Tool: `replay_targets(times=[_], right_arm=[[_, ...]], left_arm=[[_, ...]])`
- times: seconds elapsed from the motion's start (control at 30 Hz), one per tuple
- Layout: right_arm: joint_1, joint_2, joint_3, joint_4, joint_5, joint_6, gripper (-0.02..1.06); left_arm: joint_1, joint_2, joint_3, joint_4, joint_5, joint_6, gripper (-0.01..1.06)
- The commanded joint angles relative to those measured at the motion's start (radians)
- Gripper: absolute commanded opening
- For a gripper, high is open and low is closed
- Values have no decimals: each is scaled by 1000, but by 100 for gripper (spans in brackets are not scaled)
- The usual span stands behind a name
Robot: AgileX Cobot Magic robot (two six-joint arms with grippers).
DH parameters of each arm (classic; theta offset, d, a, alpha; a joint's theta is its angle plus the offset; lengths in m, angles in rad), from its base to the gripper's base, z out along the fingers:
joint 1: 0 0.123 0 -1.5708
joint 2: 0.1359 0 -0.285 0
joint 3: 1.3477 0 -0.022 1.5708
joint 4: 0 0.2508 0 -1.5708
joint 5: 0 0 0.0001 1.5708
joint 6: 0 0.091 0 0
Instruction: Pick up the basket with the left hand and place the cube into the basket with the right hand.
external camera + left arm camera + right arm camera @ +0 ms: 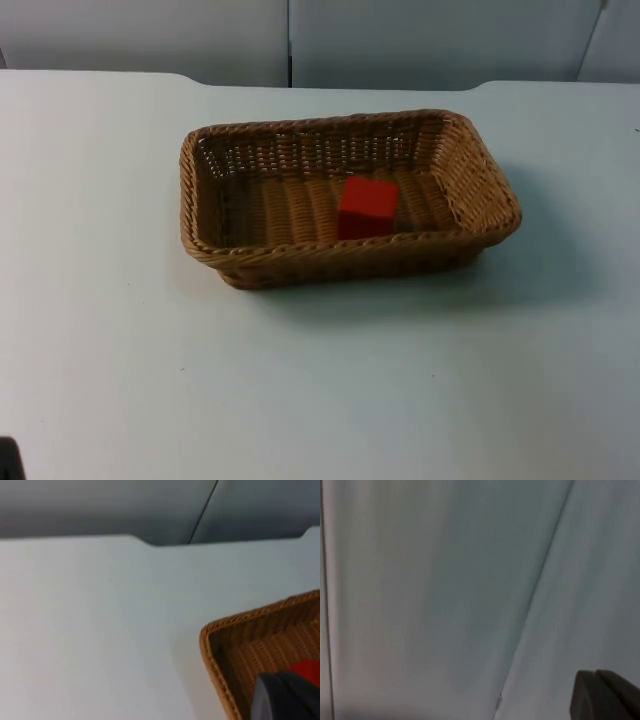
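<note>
Top view gives me the red cube (367, 207) already inside the basket (250, 255), which sits on the worktop (120, 350); the placing looks done. Both tools' states I cannot tell.

the near wall of the basket (340, 262) hides the lower edge of the cube (368, 207). in the left wrist view the picture's edge cuts off most of the basket (260, 645), and the left hand's black fingertip (285, 697) covers all but a red sliver of the cube (306, 671).
</note>
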Motion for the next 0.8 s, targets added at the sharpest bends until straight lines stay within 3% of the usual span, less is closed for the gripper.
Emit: replay_targets(times=[0.0,0.07,0.13,0.17,0.3,0.43,0.63,0.77], right_arm=[[-4,-67,68,32,24,9,0],[-4,-208,262,61,24,28,0],[-4,-318,424,73,17,69,0],[-4,-318,424,73,17,69,0],[-4,-548,726,194,-55,88,0],[-4,-697,851,267,-84,76,0],[-4,-882,919,467,-37,-137,0],[-4,-939,935,500,16,-160,0]], left_arm=[[-5,-90,-8,4,24,6,0],[-5,-228,-6,-2,105,6,0],[-5,-360,37,-13,113,6,0],[-5,-360,37,-13,113,6,0],[-5,-643,206,-13,125,6,0],[-5,-882,333,-10,133,10,0],[-5,-1193,497,23,163,10,0],[-5,-1328,557,141,216,-71,0]])
